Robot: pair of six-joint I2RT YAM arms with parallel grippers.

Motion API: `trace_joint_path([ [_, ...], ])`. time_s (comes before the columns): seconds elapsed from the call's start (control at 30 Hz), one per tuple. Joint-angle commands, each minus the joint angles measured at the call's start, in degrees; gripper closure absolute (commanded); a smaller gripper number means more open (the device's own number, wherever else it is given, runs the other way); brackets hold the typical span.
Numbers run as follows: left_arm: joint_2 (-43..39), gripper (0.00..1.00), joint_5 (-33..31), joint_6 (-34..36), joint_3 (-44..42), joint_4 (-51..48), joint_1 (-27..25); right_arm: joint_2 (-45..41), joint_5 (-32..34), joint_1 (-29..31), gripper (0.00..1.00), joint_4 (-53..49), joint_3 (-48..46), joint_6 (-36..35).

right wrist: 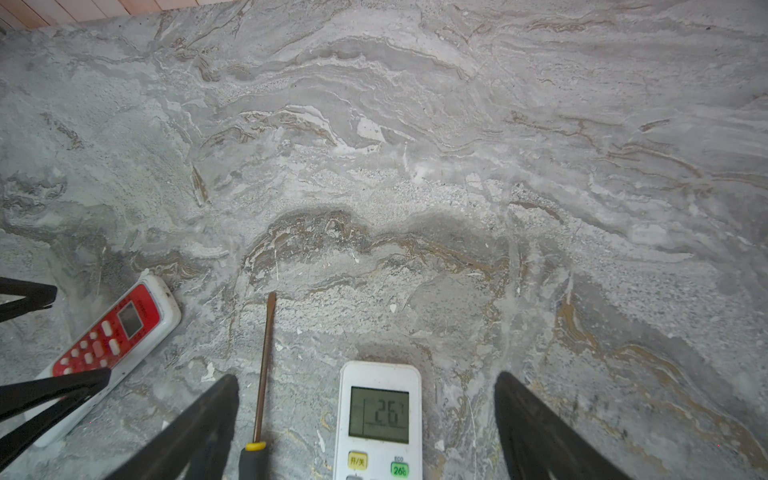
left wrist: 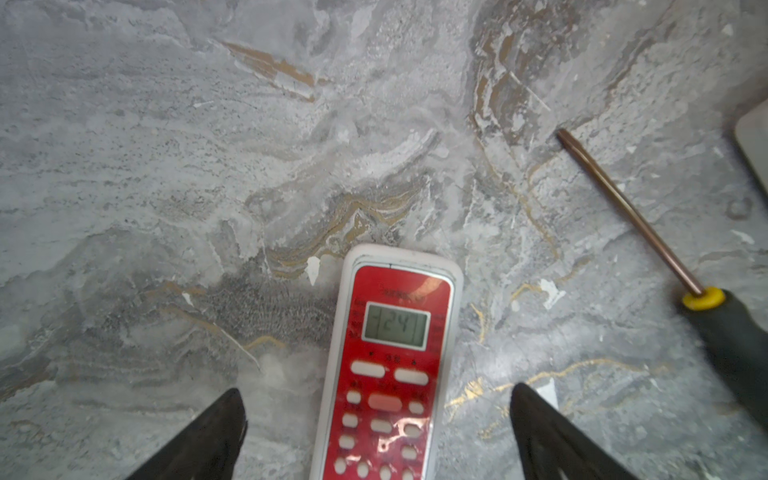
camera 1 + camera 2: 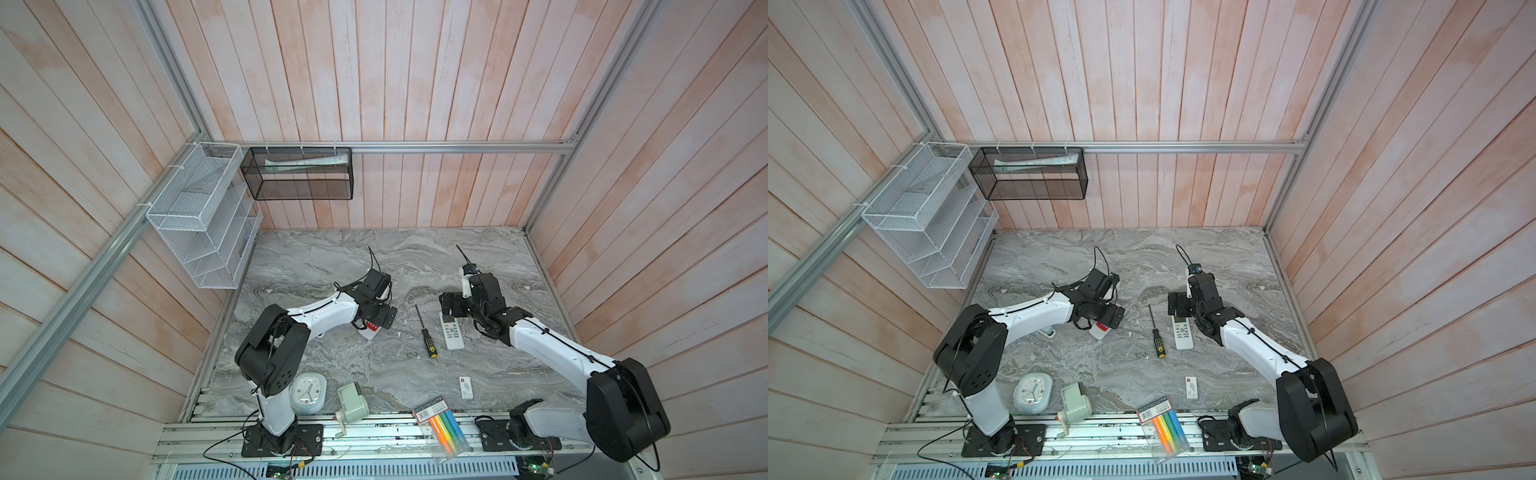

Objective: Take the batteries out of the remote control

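— Grippers first: what do they hold?

— Nothing. Left gripper [image 2: 376,390] hangs with its jaws spread wide on either side of the red remote [image 2: 390,374], clear of it. Right gripper [image 1: 365,376] does the same over the white remote [image 1: 378,415]. Each lines up with its remote's length, I'd judge so that a pinch lands on the long edges.

— And the table [image 3: 374,257]?

— Grey marble pattern, with open room beyond both remotes for turning them over.

— Why turn them?

— Both lie flat, buttons up, so the battery doors must be underneath, against the table.

— The screwdriver [image 3: 426,332]?

— It lies flat between the two remotes, touching neither, tip toward the far wall. It is within reach of either arm, perhaps for prying a door. In the right wrist view its shaft runs between one finger and the white remote, so a closing jaw might catch it.

— The batteries?

— None in view. Both displays are lit, so I judge they sit inside the remotes. Nothing is unloaded yet.
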Motion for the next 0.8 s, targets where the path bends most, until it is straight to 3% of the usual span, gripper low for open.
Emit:
trace_joint_path([
  [0.0,3.06,0.02,-1.34,1.22,3.78,-5.02,-0.21,1.0,-0.85,0.36,0.04,-0.48,1.45,0.06],
  [0.43,10.09,0.13,-1.43,0.7,10.71,-11.71,-0.38,3.24,-1.09,0.45,0.05,-0.21,1.73,-0.5],
  [0.77,12.27,0.31,-0.13,0.61,12.86,-13.44,-0.47,3.16,-1.05,0.44,0.06,-0.28,1.79,-0.64],
])
